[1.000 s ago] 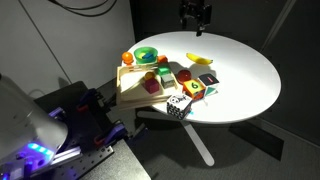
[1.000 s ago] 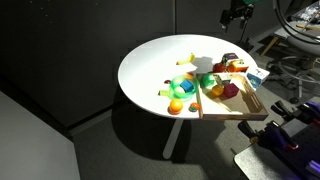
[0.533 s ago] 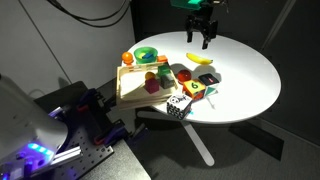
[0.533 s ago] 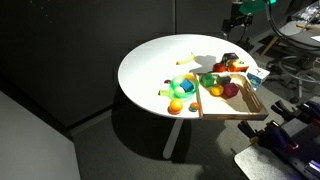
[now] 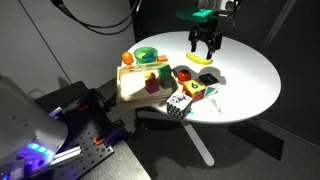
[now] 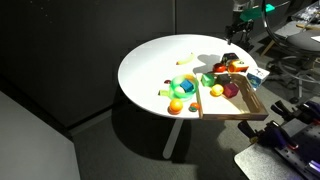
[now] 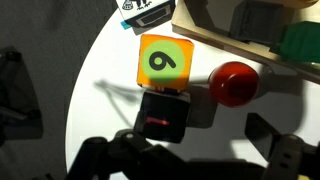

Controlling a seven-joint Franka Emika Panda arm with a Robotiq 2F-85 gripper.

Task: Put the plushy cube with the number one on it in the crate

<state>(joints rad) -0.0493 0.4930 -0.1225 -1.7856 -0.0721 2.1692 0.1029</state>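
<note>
The plushy black cube point(image 7: 162, 115) with a red mark like a one lies on the white table, straight below my gripper point(image 7: 155, 135) in the wrist view. It also shows in an exterior view point(image 5: 183, 74), beside the crate. My gripper point(image 5: 205, 42) is open and empty. It hangs above the table near a banana point(image 5: 200, 58), apart from the cube. The crate point(image 5: 128, 92) is a shallow, light wooden box that holds several toys. It also shows in an exterior view point(image 6: 236, 108) and at the top right of the wrist view point(image 7: 215, 38).
An orange and green number cube point(image 7: 165, 63) touches the black cube's far side. A red ball point(image 7: 235, 83) lies next to it. A dice cube point(image 5: 177, 106) sits at the table's edge. A green bowl point(image 5: 146, 56) stands at the crate's far side.
My gripper has come down from high above the back of the table and now hangs lower, over the cubes. The objects have not moved.
</note>
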